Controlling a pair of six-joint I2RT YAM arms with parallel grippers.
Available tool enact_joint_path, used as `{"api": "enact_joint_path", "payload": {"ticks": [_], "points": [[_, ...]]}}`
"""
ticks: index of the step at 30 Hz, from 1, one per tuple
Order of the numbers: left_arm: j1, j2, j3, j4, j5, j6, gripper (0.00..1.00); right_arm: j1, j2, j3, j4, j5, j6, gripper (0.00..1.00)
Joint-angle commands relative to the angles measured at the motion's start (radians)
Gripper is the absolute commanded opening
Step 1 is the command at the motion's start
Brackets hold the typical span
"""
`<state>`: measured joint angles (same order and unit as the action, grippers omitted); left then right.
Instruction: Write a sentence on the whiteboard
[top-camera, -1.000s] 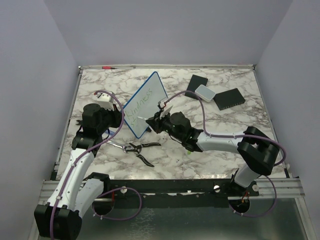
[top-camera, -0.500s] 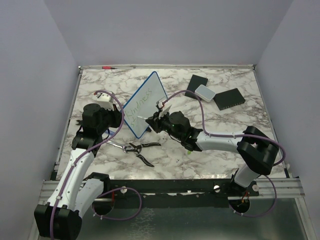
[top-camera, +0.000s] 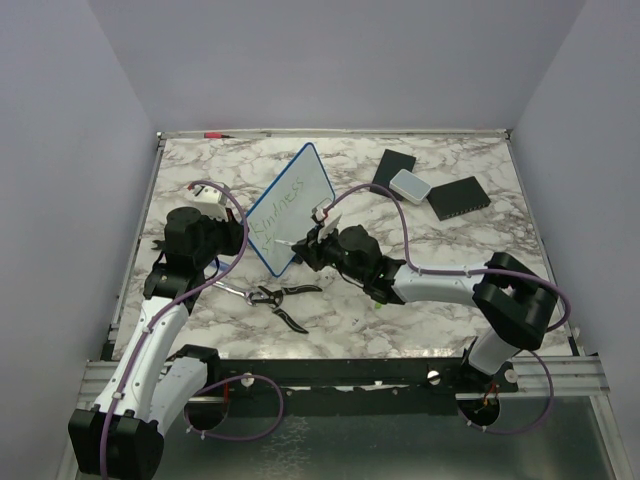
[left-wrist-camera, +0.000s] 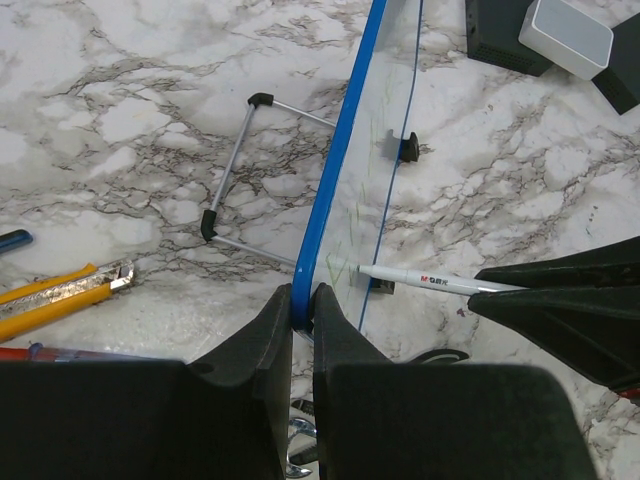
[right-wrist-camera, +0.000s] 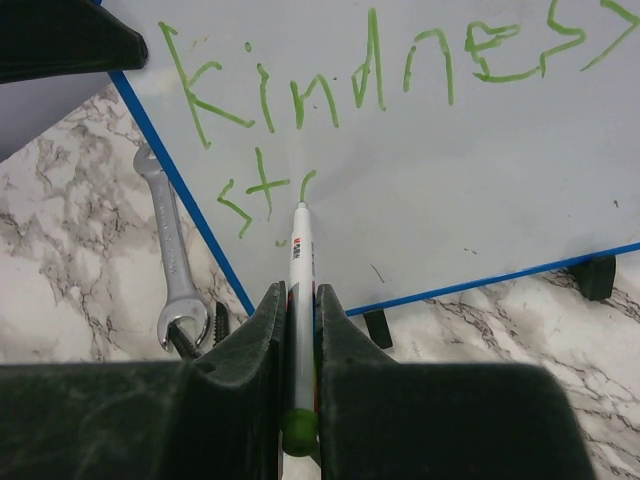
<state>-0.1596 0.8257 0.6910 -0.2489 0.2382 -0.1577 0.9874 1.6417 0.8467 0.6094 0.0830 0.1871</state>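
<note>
Whiteboard (top-camera: 292, 208) upright, long axis near-left to far-right; left jaws clamp frame, right jaws clamp marker (right-wrist-camera: 299, 250).

On the small rectangular white board with a blue frame (right-wrist-camera: 480, 190) I read green handwritten words (right-wrist-camera: 372, 80): "kindnes" above, the ending cut off by my right wrist view, "st" and a begun stroke below. The white marker pen (left-wrist-camera: 425, 282) carries a printed "M&G"; the rest is illegible.
</note>
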Motion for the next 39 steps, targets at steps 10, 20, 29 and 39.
{"api": "enact_joint_path", "payload": {"ticks": [10, 20, 29, 39], "points": [[-0.007, -0.008, -0.006, -0.004, -0.004, 0.015, 0.03, 0.005, 0.039, 0.033, -0.051, 0.100, 0.025, 0.01], [-0.006, -0.010, -0.007, -0.004, -0.004, 0.014, 0.03, 0.005, 0.024, 0.064, -0.033, 0.094, 0.001, 0.01], [-0.007, -0.010, -0.007, -0.004, -0.004, 0.015, 0.03, 0.005, 0.005, 0.075, -0.026, 0.082, -0.009, 0.01], [-0.008, -0.008, -0.007, -0.004, -0.004, 0.015, 0.03, 0.005, -0.023, 0.069, -0.017, 0.070, -0.008, 0.01]]}}
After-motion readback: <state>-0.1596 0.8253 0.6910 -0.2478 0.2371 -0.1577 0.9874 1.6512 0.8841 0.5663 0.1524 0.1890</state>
